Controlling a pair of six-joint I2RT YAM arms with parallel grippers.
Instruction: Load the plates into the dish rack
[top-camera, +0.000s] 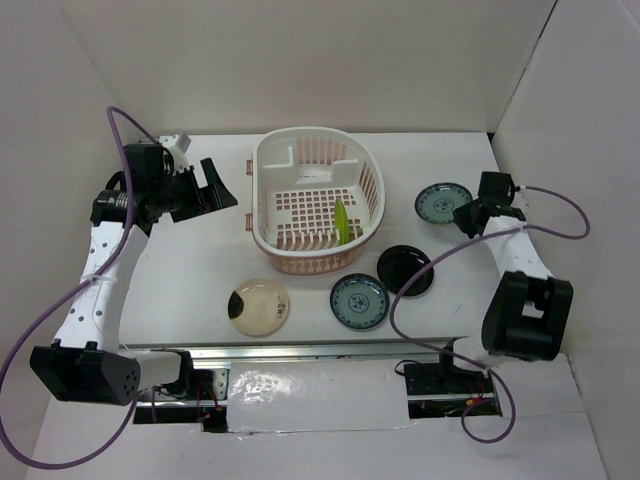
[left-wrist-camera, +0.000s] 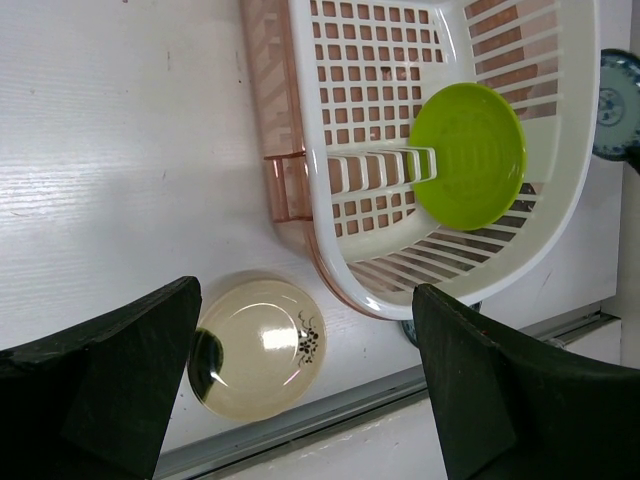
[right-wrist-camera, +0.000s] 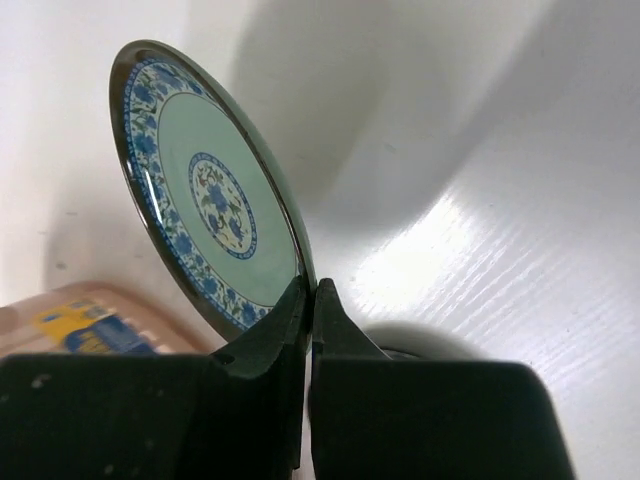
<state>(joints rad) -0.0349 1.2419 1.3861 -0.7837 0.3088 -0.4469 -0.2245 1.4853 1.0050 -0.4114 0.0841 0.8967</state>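
Observation:
The pale-pink and white dish rack stands mid-table, with the lime-green plate on edge inside it. The plate also shows in the left wrist view. My right gripper is shut on the rim of a teal-blue patterned plate to the right of the rack. In the right wrist view that plate tilts up from the pinching gripper. My left gripper is open and empty, left of the rack and above the table. The tan plate, the second teal plate and the black plate lie in front of the rack.
In the left wrist view the tan plate lies between my open fingers, close to the rack's rim. A metal rail runs along the table's near edge. White walls enclose the left, back and right sides.

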